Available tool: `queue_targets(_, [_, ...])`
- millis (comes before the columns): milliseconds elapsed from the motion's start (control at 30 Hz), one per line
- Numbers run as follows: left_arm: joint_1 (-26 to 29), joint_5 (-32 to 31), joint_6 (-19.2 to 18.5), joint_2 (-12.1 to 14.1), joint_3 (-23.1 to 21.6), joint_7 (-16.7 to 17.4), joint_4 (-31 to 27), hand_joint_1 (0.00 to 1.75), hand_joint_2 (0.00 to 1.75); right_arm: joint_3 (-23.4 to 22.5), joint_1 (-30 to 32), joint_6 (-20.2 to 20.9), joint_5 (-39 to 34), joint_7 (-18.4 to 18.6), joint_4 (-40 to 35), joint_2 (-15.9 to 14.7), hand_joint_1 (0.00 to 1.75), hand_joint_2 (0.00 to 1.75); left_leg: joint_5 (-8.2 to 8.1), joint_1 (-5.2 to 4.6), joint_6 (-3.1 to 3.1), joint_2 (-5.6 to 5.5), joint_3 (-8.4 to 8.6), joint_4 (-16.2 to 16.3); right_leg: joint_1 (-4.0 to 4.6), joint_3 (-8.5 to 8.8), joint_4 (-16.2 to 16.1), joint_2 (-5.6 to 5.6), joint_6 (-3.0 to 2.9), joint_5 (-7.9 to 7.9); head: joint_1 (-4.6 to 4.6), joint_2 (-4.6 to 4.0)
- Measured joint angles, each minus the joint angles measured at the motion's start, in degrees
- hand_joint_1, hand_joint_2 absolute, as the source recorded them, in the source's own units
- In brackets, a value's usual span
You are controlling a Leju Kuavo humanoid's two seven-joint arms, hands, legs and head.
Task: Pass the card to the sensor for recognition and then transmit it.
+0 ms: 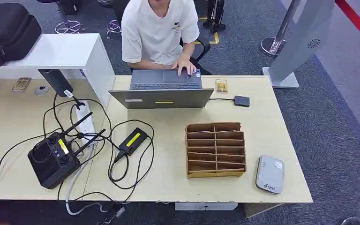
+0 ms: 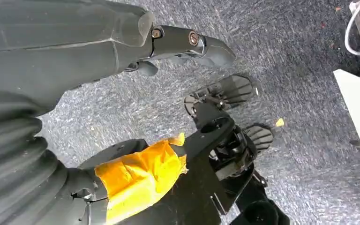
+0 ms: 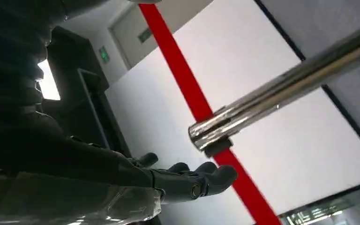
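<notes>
Card is not plainly visible; I judge any would stand edge-on in the slotted cardboard rack (image 1: 214, 150) on the desk (image 1: 178, 185), too thin to make out. The left hand (image 2: 98, 51) hangs empty with fingers apart over the floor. The flat grey sensor (image 1: 269, 174) lies right of the rack and the right hand (image 3: 168, 180) is also spread and empty, so a thin card could slip from a pinch or catch on a divider.

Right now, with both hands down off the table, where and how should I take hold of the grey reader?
Grip the grey reader across its short width, on its two long edges, coming from above with the right hand. It lies flat near the table's front right corner, long axis running roughly front to back. The gap to the rack looks wide enough for fingers.
</notes>
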Motion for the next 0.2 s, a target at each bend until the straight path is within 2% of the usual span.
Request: queue_targets(200, [-0.2,0.8,-0.8,0.1,0.7,1.0,0.0,0.0,1.75,-2.2,2.6,0.2,-1.8,-1.0,0.5,4.0,0.0,1.75,0.0,0.07,-0.02,0.08,0.14,0.0,0.07,0.05,0.0,0.1,-0.06,-0.04,0.0,0.0])
